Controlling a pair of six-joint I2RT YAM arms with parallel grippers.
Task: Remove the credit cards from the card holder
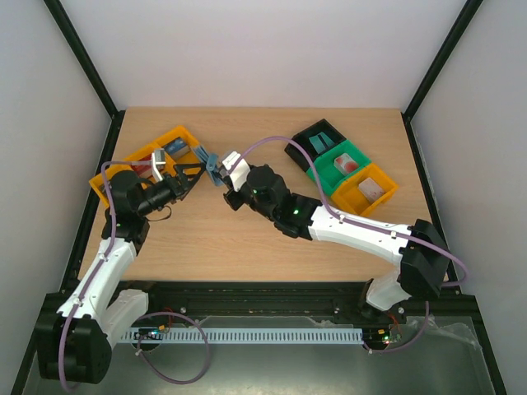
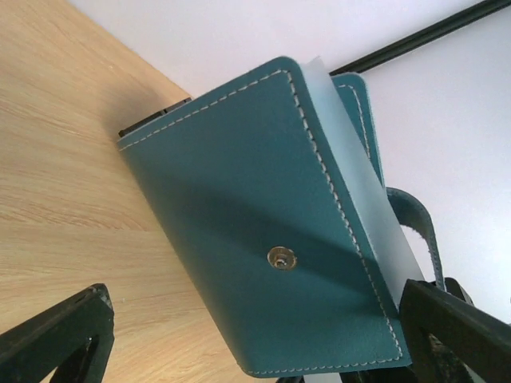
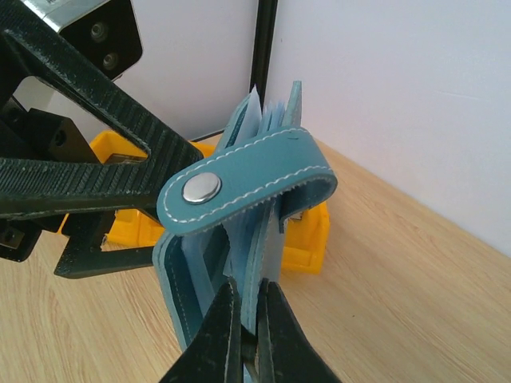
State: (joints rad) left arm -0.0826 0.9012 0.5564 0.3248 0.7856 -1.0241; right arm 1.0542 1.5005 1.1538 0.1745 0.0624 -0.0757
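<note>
The blue-teal card holder [image 1: 212,166] hangs in the air over the table's left half, partly opened. My right gripper [image 3: 252,331] is shut on one stitched flap at its lower edge. The holder's closing tab [image 3: 239,185] with its metal snap curls over the top. Pale blue leaves [image 3: 257,116] stand between the covers, and I cannot make out the credit cards among them. In the left wrist view the holder's outer cover [image 2: 255,215] fills the middle of the frame. My left gripper [image 2: 255,351] is open. Its fingers [image 2: 64,335] straddle the holder, the left one well clear of it.
An orange tray [image 1: 105,188] with red, blue and grey blocks sits right behind the left gripper. At the back right stand a black tray [image 1: 292,148], a green tray [image 1: 323,178] and an orange tray [image 1: 350,197]. White walls close in on both sides.
</note>
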